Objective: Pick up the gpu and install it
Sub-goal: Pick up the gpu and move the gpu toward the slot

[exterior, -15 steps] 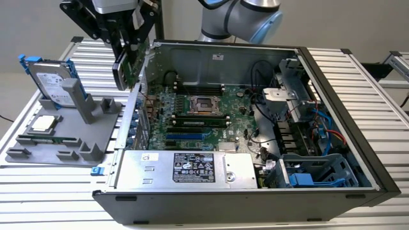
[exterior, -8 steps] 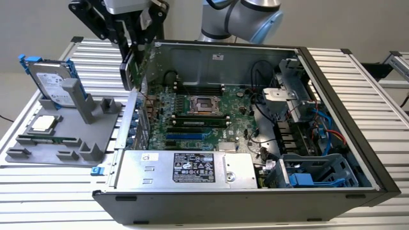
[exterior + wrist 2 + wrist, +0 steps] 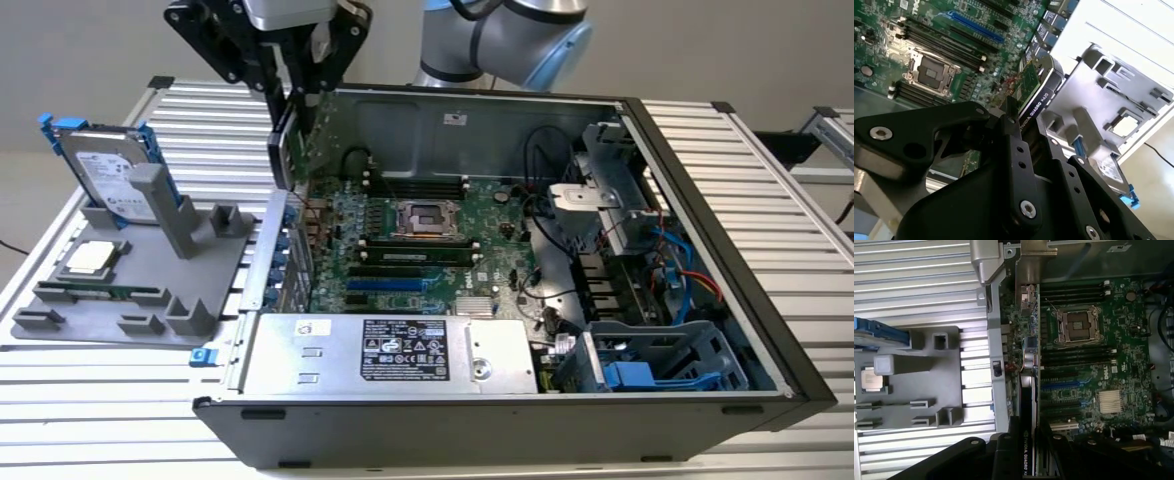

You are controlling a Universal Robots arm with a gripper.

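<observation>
gpu (image 3: 1035, 89) up off the grey parts holder (image 3: 134, 290) and in the gripper (image 3: 1024, 122) — fingers clamped on it from both faces, green board on one side, black on the other. It hangs on edge over the open computer case (image 3: 694, 250), at the rear wall on the exterior view's left, above the motherboard (image 3: 427, 260) and not touching it. Hard drive (image 3: 114, 170) stands upright in its cradle on the holder, well apart.

Step in hand, as I read it: the carry is done and the card is being brought to its slot; nothing is seated. The blue expansion slot (image 3: 400, 285) lies bare below the CPU socket (image 3: 430, 217).

My judgement on what seating calls for — the card looks crosswise to the slots from here, so its connector edge needs to run parallel with a slot, with the silver bracket end at the rear opening. Clearance at the case wall looks tight; I'd go slowly.
</observation>
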